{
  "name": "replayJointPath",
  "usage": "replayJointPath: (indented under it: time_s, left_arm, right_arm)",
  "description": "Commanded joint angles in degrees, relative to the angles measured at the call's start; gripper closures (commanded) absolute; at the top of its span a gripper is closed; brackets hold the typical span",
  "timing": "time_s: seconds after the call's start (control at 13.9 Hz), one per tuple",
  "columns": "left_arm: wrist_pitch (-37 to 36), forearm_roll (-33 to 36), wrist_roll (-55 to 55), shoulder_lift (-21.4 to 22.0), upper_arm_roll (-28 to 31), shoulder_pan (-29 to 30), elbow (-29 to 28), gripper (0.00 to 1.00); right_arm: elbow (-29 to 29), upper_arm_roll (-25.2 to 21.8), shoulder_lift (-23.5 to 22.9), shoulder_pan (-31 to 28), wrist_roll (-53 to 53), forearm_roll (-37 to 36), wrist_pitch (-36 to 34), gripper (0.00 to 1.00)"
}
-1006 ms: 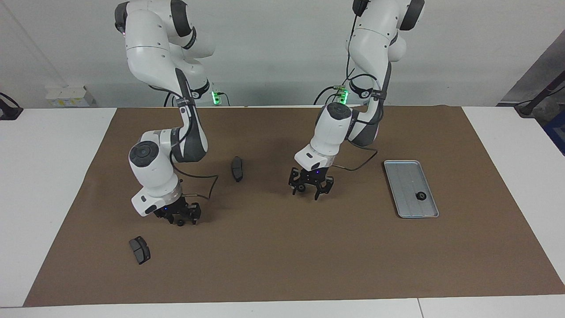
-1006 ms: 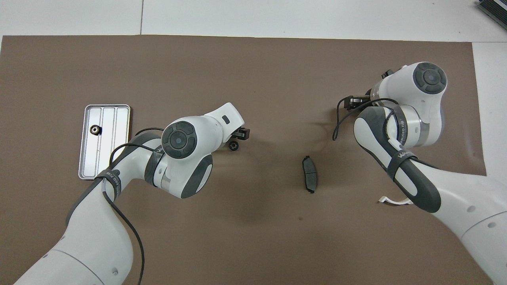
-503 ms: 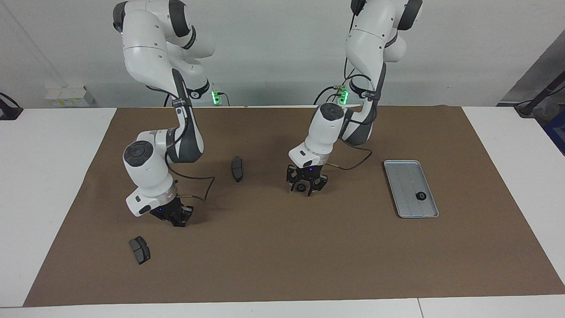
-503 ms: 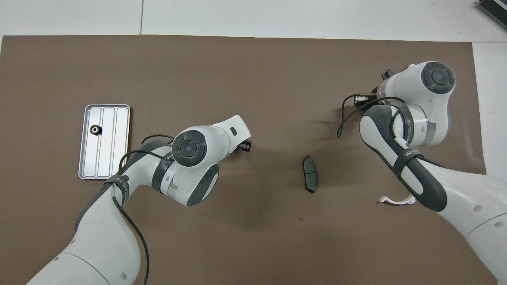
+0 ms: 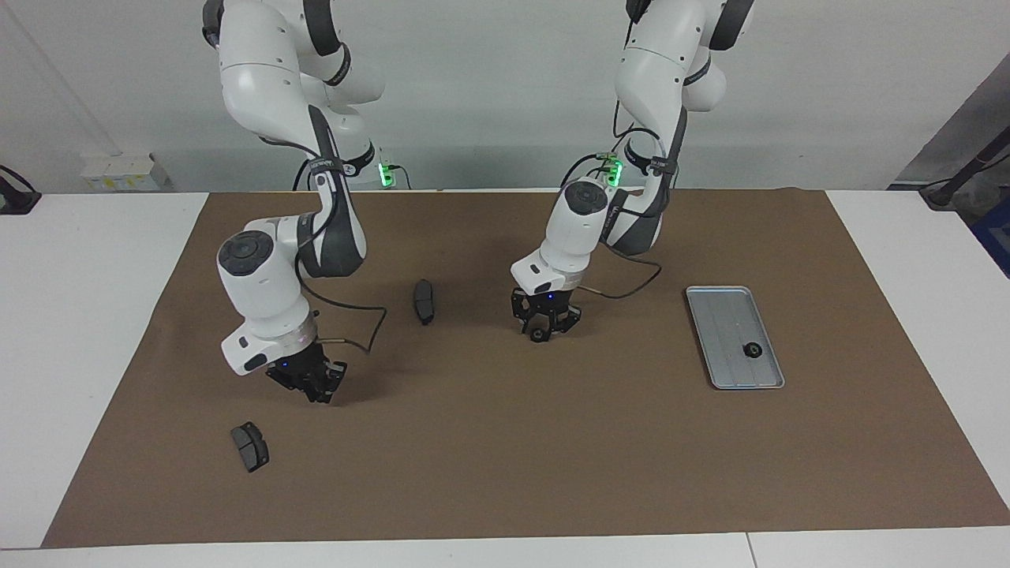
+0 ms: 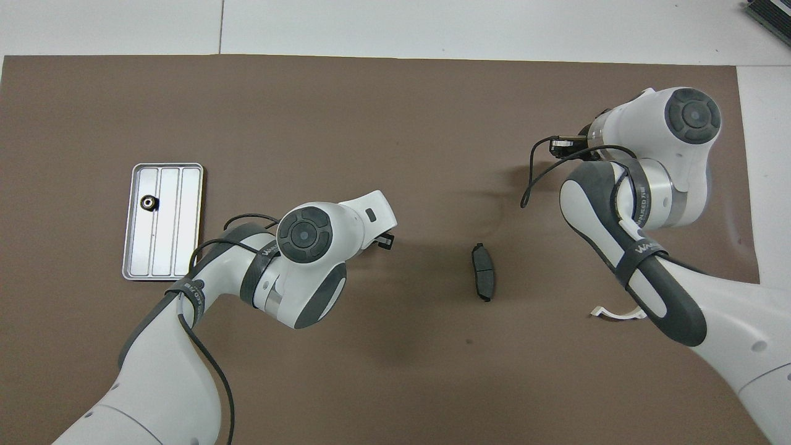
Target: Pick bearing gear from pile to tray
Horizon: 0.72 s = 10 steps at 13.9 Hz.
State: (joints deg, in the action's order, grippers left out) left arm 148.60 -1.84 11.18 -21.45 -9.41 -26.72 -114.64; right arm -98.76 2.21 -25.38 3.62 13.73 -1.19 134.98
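Bearing gear (image 5: 537,338) number 2 is seen between the fingertips of the left gripper (image 5: 540,331), low over the worktop (image 5: 552,473) and well apart from the tray (image 5: 726,315), toward the right arm's end. That gripper is set narrow about the gear, so the grasp is judged to be made or nearly made. 1 delivered gear (image 5: 753,350) lies on the tray floor, near the rim farther from the robots.

The right gripper (image 5: 316,390) is held much farther from the tray, low over the worktop, with its fingertips brought together. Whether a gear is pinched there cannot be told. 2 brake pads are left loose: 1 pad (image 5: 424,301) between the 2 grippers, the outer pad (image 5: 250,446) farthest of all from the tray. A white bracket (image 6: 618,313) is partly hidden under the right arm.

The step in hand is judged to be the pick. Next, a straight lift is called for, then a carry across to the tray and a release low over a bare part of its floor, clear of the delivered gear, so that the round part is not sent rolling over the low rim.
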Motion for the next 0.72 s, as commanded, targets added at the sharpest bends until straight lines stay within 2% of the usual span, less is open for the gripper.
replayJointPath:
  time_s: [0.0,0.36,0.5,0.65]
  left_arm:
    - [-1.65,-0.35,-0.72,2.03,0.97,-1.06,-2.08,0.63]
    - [-3.41,-0.35,-0.63,2.29,0.97,-0.80,-1.65,0.84]
    - [-3.93,-0.44,-0.54,1.86,1.24,0.17,0.10,0.85]
    - [-6.82,-0.44,-0.63,1.24,1.24,4.28,3.70,0.87]
  right_arm:
    - [0.41,0.51,2.96,2.43,5.93,-0.57,-3.75,1.00]
    - [1.02,0.60,3.59,10.34,18.60,-0.57,-4.82,1.00]
    - [0.93,0.69,3.76,11.93,19.41,-0.05,-4.47,1.00]
    - [1.11,0.69,3.50,14.21,21.15,0.22,-3.68,1.00]
